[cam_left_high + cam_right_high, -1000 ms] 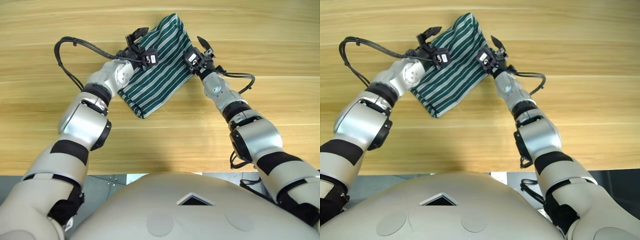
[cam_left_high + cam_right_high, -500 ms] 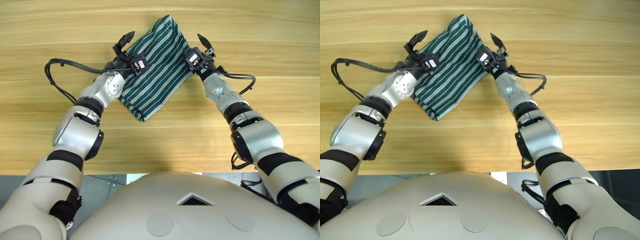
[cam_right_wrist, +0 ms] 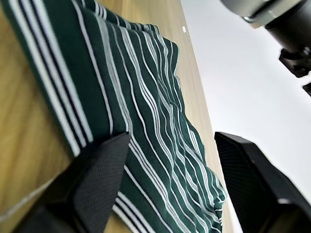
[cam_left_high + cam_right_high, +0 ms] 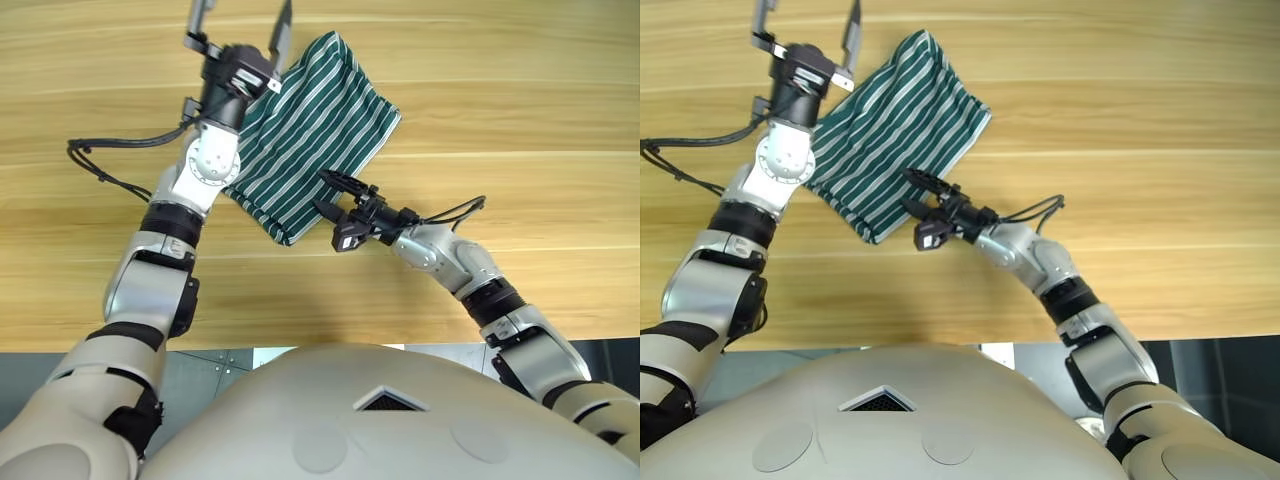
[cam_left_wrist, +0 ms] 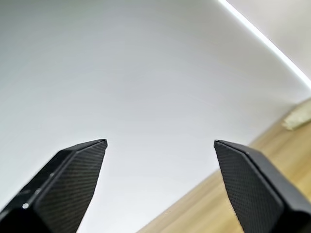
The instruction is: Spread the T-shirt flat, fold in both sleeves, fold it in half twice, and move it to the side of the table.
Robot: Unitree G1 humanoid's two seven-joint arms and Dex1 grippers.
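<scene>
The green T-shirt (image 4: 312,125) with white stripes lies folded into a compact rectangle on the wooden table (image 4: 520,110), set at a slant at the far middle. My left gripper (image 4: 242,15) is raised over the shirt's far left edge, open and pointing up; in its wrist view the left gripper (image 5: 160,145) holds nothing between its fingers. My right gripper (image 4: 322,191) hovers low by the shirt's near right edge, open and aimed at the cloth. In the right wrist view, the T-shirt (image 3: 121,92) lies just beyond the right gripper (image 3: 172,138).
Bare wood surrounds the shirt on every side, with wide room to the right (image 4: 540,150) and left (image 4: 60,100). A black cable (image 4: 110,160) loops from my left forearm over the table. The table's near edge (image 4: 400,345) runs along the front.
My left gripper has lifted off the shirt's left edge and turned upward. My right gripper has pulled back from the far right corner to the near right edge. The shirt stays put.
</scene>
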